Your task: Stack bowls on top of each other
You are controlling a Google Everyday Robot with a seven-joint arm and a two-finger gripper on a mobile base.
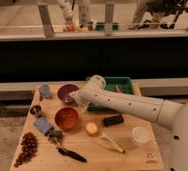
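Note:
A glossy purple bowl [65,92] sits at the back left of the wooden table. An orange-red bowl [66,118] sits just in front of it, apart from it. My white arm reaches in from the right. Its gripper [77,98] is at the purple bowl's right rim, above the gap between the two bowls. A fingertip of the gripper shows over the purple bowl. Both bowls rest on the table and neither is lifted.
A green tray [118,83] lies behind the arm. A white cup [140,135], a black block [113,120], a yellow round piece [91,129], a banana [110,144], grapes [26,148], a grey cup [45,91] and a black utensil [72,154] lie on the wooden table [132,155].

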